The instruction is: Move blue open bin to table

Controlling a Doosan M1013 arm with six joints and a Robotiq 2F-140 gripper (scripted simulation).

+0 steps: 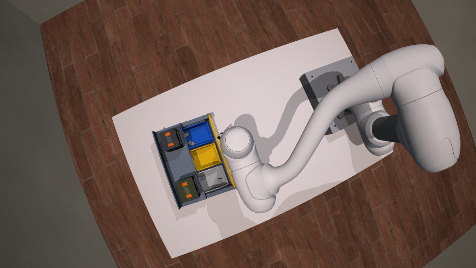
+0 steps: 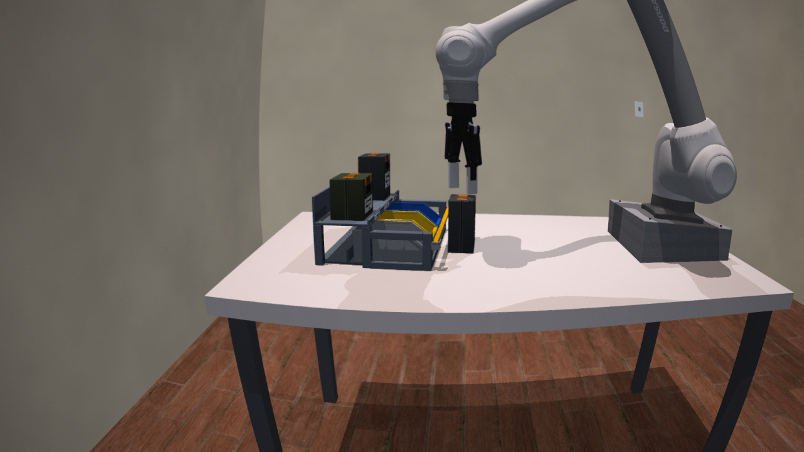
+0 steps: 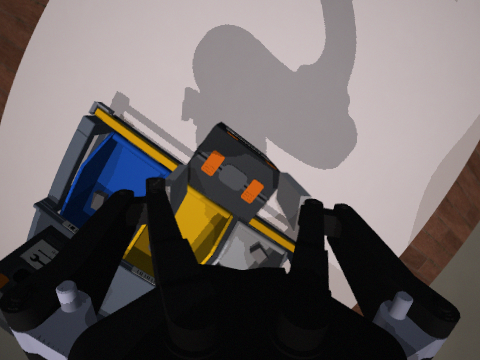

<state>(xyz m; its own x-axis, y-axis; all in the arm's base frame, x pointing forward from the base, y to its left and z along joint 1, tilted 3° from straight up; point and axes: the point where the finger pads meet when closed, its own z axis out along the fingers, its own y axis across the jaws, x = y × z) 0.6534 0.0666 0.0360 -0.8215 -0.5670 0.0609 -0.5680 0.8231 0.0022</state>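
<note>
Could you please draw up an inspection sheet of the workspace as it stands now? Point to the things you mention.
Surface: pale table top [image 1: 266,83] [image 2: 337,297] [image 3: 125,55]; no spill seen.
Job's things: blue bin [image 1: 199,134] [image 2: 412,208] [image 3: 122,167] on the shelf, grey parts inside; yellow bin [image 1: 205,156] [image 2: 410,219] [image 3: 200,222] and clear bin [image 1: 214,178] [image 3: 240,245] alongside.
Clutter: black case [image 2: 461,225] [image 3: 232,177] upright before the shelf; two more cases on its upper deck.
Grippers: pincer [image 2: 462,188] [image 3: 233,182] open, above the black case.
Cables: nothing seen.
Surroundings: plank floor [image 1: 186,56] [image 2: 450,360], plain walls.
</note>
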